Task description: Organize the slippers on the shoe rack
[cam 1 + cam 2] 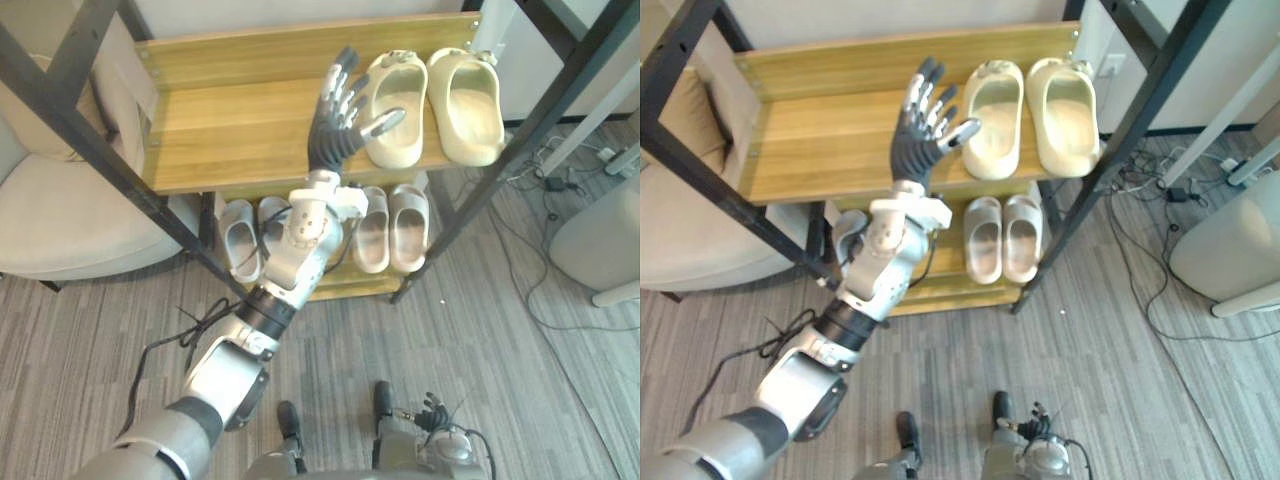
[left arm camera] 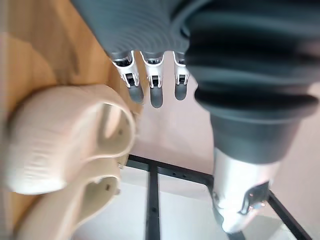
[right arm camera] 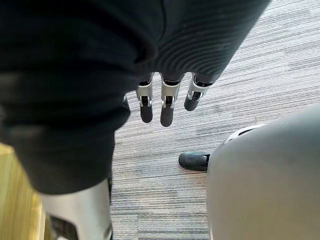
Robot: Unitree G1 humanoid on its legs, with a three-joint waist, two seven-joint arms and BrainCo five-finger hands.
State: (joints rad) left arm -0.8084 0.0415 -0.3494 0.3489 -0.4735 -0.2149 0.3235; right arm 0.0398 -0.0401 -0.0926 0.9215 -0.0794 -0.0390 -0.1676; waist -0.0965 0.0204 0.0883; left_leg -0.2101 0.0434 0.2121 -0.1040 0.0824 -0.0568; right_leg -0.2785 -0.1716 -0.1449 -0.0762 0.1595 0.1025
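Left robot hand (image 1: 335,125): released, fingers spread, raised over top shelf (image 1: 220,130), just beside cream slippers (image 1: 400,110).
Cream slippers: paired at top shelf's right end.
Pale slippers (image 1: 390,230): lower shelf.
Right robot hand (image 3: 166,107): relaxed, over floor (image 3: 250,75).

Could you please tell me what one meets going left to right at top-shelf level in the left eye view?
Beige cushioned armchair → bare light-wood top shelf board → robot's left hand, fingers straight → first cream foam slipper → second cream foam slipper.
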